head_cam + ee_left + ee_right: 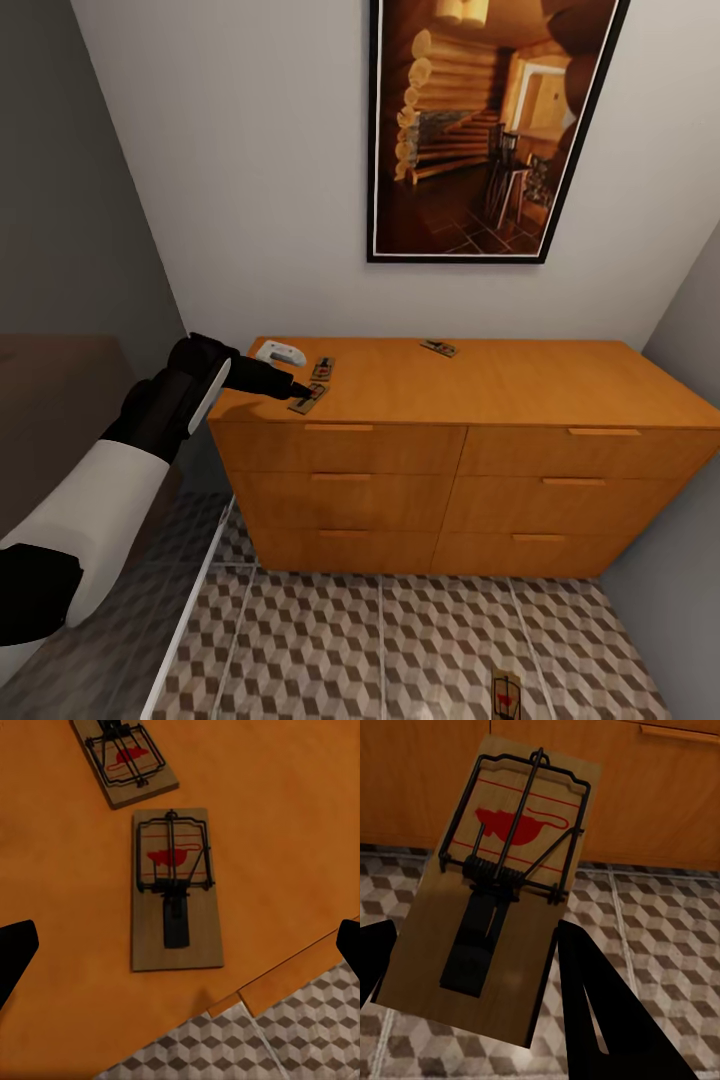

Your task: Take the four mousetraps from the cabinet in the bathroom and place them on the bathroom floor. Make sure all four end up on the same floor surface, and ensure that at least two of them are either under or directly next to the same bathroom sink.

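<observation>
Three mousetraps lie on top of the orange-brown cabinet [520, 385]. One mousetrap [311, 400] sits at the front left edge, a second [323, 368] just behind it, and a third [438, 348] near the back middle. My left gripper [298, 390] hovers open over the front one. In the left wrist view that mousetrap [176, 892] lies flat between the widely spread fingers [15, 952] without touching them. My right gripper [476, 930] is shut on a fourth mousetrap [510, 885], held tilted above the bathroom floor [660, 937]; the same trap [506, 693] shows at the head view's lower edge.
A small white object [282, 352] rests on the cabinet's back left corner. A framed picture [490, 130] hangs on the wall above. Grey walls close in on both sides, and a white rim [190, 610] runs along the cube-patterned floor [400, 640] at the left.
</observation>
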### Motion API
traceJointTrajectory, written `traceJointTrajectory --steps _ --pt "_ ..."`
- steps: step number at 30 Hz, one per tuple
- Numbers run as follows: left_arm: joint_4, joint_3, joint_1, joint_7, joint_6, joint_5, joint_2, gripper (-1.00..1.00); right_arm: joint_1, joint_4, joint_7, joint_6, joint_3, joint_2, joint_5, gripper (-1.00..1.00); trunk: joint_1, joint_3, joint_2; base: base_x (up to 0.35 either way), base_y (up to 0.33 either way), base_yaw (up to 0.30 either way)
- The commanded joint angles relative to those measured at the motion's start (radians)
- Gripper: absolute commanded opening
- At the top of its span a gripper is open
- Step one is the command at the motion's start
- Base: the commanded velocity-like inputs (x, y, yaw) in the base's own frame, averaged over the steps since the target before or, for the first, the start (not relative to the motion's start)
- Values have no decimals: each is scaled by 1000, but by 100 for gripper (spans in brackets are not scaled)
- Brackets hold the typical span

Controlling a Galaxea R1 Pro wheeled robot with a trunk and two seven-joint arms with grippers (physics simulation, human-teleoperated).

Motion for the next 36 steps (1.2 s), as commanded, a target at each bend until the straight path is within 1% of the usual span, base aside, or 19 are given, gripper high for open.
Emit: traceJointTrajectory --steps 1,11,23,36 --pt "-1 -2 -1 -4 3 -3 1 100 -1 1 -5 -2 4 0 4 -100 0 -2 0 0 0 0" --pt "2 -3 -1 -4 3 -3 2 100 -1 1 -5 -2 4 -1 4 -100 0 -11 0 0 0 0" --pt "2 -3 -1 -4 3 -3 2 100 -1 1 -5 -2 4 1 4 -100 0 -12 0 123 0 0" --pt "1 -4 -1 -4 3 -3 2 100 -1 1 -5 -2 4 1 4 -100 0 -12 0 12 0 0"
